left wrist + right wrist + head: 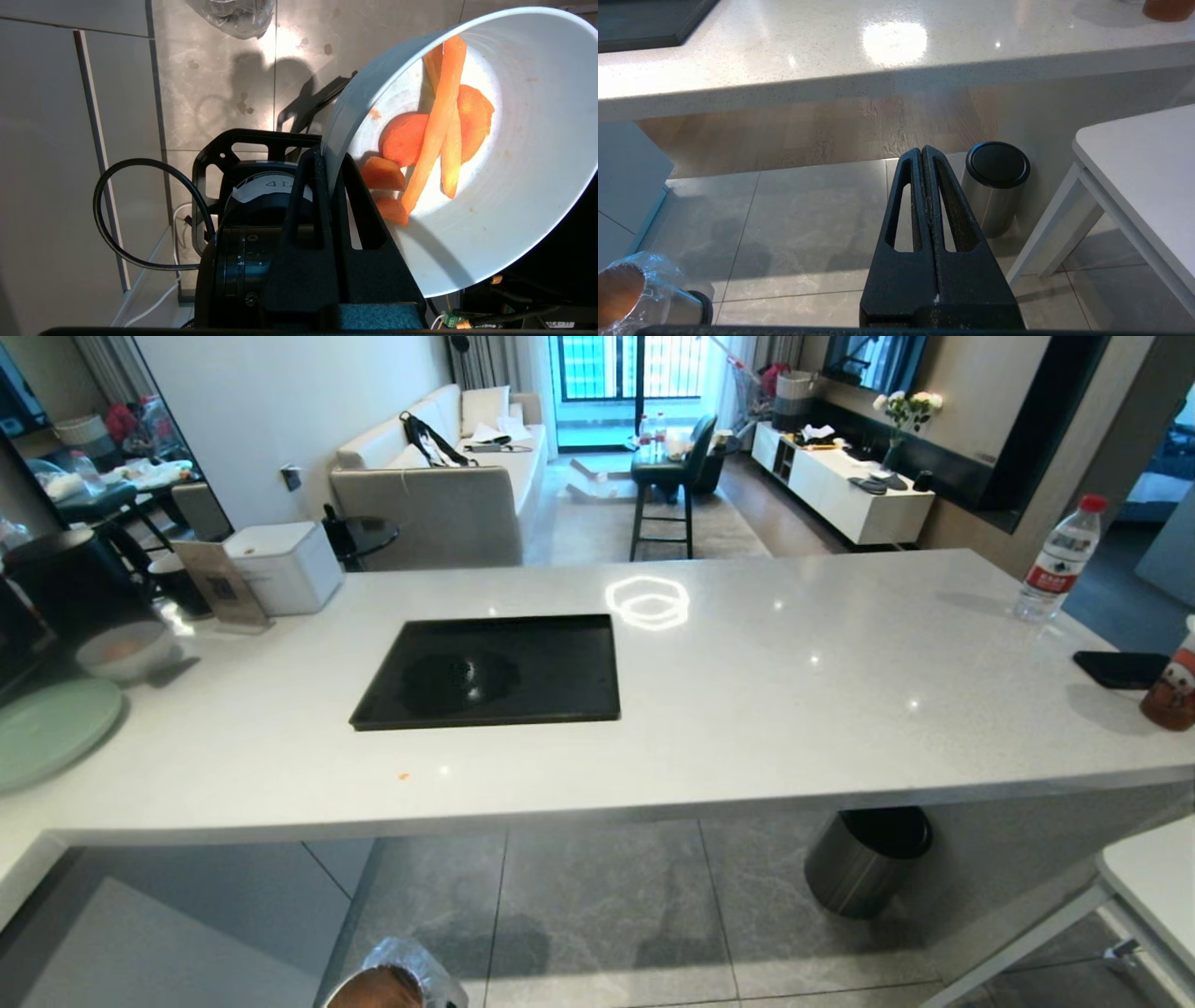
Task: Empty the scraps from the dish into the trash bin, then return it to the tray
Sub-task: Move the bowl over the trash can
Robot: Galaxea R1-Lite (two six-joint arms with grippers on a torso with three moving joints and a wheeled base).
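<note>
We see our left gripper [329, 172] clenched on the rim of the dish [528, 200], held tilted above the floor, the scraps [437, 135] lying inside. The trash bin [397, 980] is cut off at the head view's lower edge. The tray [541, 663] sits empty on the counter [794, 691]. Our right gripper [923, 156] hangs clenched, grasping nothing.

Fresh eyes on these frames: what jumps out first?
The left gripper clamps the rim of the dish, which is tilted over the floor with the orange scraps still inside. On the white counter the black tray lies empty. The lined trash bin stands on the floor below the counter's near edge; the right gripper hangs shut, holding nothing.
</note>
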